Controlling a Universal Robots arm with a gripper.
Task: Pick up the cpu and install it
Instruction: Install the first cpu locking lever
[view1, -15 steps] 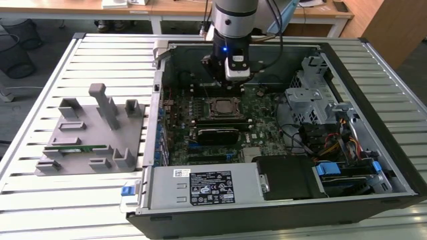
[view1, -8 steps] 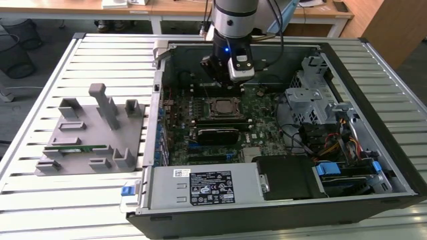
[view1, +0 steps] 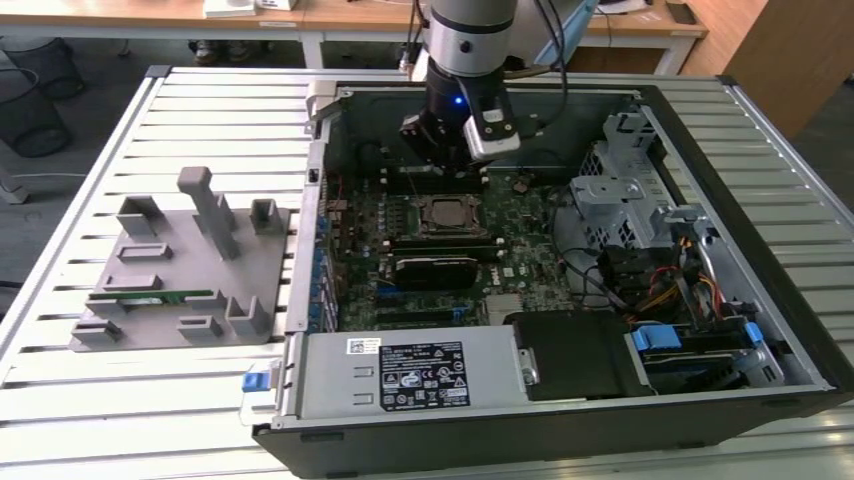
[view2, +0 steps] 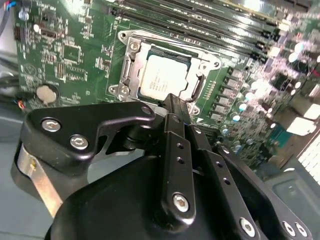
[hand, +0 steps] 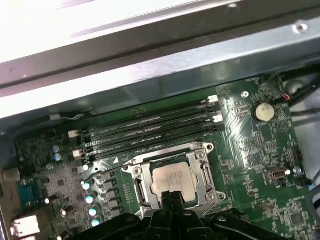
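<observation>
Gripper: the gripper hung over the upper middle of the exterior view, inside the open computer case, just above the socket. In the second wrist view its black fingers met in one narrow tip with no gap, clenched together and grasping nothing.
Cpu: the cpu lay flat in the socket's metal frame, silvery top upward, at the upper centre of the second wrist view; in the first wrist view it sat at the lower centre, the fingertips covering its near edge.
Motherboard: the green board filled the case floor; long black memory slots ran beside the socket, and a round coin battery sat at the right of the first wrist view.
Holder: a grey fixture stood on the slatted table at the left of the exterior view, with a green memory stick lying in it.
</observation>
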